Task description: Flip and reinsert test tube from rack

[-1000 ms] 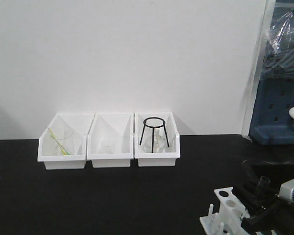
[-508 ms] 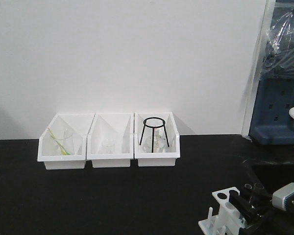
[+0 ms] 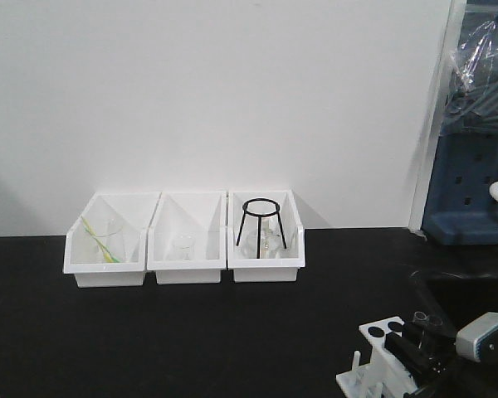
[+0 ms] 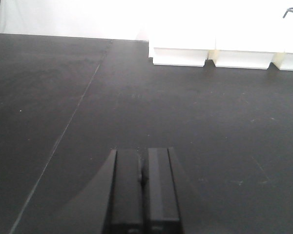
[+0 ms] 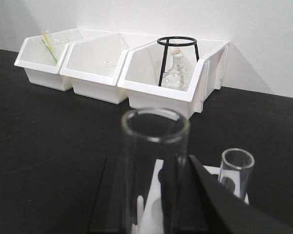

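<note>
Test tube [image 5: 155, 134] aside, the left gripper [image 4: 143, 158] is seen pressed together, empty; at the black table's [image 3: 149, 332] right front, the tube is clamped upright by the right gripper [image 5: 154, 168] at the rack [image 3: 378, 352], seating unclear.

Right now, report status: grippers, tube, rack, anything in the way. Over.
Left gripper shut, empty. Right gripper shut on test tube, open end up, at the rack. Second tube stands in rack close beside it. Bins far back.
</note>
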You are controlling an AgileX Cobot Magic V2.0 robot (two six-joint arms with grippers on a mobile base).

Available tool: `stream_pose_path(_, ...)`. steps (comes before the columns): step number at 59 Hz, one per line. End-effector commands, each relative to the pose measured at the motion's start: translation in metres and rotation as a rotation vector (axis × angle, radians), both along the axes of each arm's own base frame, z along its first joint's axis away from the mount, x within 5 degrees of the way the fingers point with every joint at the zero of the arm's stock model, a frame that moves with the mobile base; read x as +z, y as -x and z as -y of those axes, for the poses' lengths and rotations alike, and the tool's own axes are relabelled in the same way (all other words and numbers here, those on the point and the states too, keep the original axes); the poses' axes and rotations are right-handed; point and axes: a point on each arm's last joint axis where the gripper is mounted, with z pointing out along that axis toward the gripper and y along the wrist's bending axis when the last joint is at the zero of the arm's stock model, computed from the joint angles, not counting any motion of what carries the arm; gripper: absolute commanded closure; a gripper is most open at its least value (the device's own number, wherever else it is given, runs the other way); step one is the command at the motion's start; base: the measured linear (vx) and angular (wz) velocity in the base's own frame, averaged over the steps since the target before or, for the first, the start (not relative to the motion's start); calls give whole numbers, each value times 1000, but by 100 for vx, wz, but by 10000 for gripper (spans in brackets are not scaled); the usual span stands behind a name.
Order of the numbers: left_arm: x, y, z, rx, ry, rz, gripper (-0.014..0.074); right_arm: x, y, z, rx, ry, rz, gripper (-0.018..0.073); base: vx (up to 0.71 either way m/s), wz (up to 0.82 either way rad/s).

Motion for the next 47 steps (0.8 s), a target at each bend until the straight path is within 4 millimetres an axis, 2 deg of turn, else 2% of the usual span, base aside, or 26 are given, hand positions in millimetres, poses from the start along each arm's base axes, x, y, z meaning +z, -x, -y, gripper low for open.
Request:
stream_pose_path(1, 8, -1, 1, -9, -5, 98, 603, 22, -4, 0, 10, -27, 122, 327, 0, 0)
stream_pose_path(13, 8, -1, 1, -9, -5, 98, 603, 22, -4, 1, 2, -30, 124, 176, 0, 0)
stream_pose_path(27, 8, -1, 1, -9, -5, 98, 603, 32, -3, 1, -3, -30, 157, 144, 0, 0)
stream_pose_path(33, 8, -1, 1, -9, -5, 98, 603, 51, 2, 1, -11, -37, 214, 144, 0, 0)
stream_pose_path(40, 8, -1, 1, -9, -5, 98, 603, 87, 14, 2, -51, -86, 286, 154, 0, 0)
stream_pose_path(45, 8, -1, 1, -9, -5, 98, 603, 117, 28, 4, -97, -135, 297, 202, 0, 0)
stream_pose_path(47, 8, -1, 1, -9, -5, 98, 603, 128, 36, 4, -115, -156, 288, 248, 0, 0)
